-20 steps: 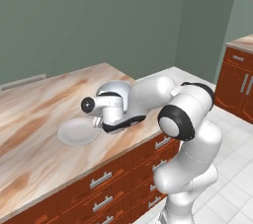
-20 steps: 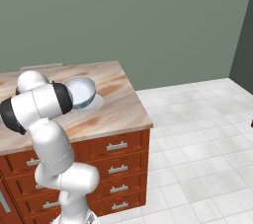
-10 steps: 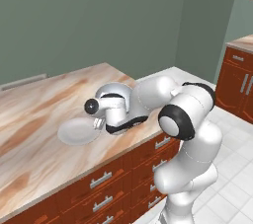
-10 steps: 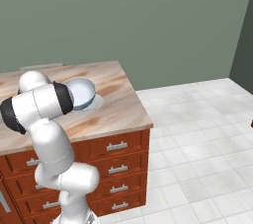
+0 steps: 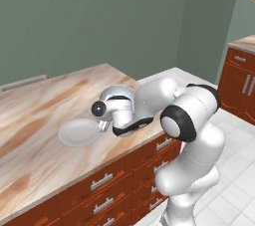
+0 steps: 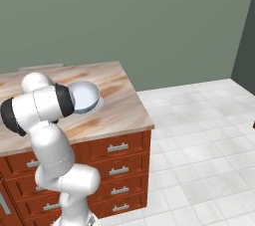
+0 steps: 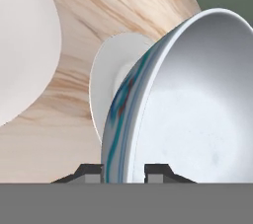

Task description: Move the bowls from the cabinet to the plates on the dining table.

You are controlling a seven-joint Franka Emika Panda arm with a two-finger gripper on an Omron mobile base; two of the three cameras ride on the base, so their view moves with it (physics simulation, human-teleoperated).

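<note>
Jaws closed on the rim of a bowl (image 7: pixel 188 104): in the hand view I see one dark fingertip (image 7: pixel 89 172) outside the wall and the other inside, the rim pinched between them. The gap is narrow, only the thickness of the bowl's wall. The bowl is pale inside, with blue-green and reddish streaks on its outer wall. It is held tilted, nearly on edge in that view.

Behind the bowl a plate (image 7: pixel 111 77) lies flat on the desk (image 7: pixel 74 134). I cannot tell whether the bowl's foot touches the plate. From the left base view the plate (image 5: pixel 77 133) sits near the desk's front edge, with the hand just beside its right rim; the gripper (image 5: pixel 103 125) is hidden under the wrist. From the right base view the bowl (image 6: pixel 84 95) shows its open, pale inside just beyond the forearm, above the desk (image 6: pixel 119 105).

Desk top: beige marble look with brown veins, on a red-brown base of drawers (image 6: pixel 117 148) with grey handles. Plain grey-green wall (image 5: pixel 89 16) behind. White tiled floor (image 6: pixel 199 140) to the right. More red-brown cabinets (image 5: pixel 241 83) at the far right of the left base view.
</note>
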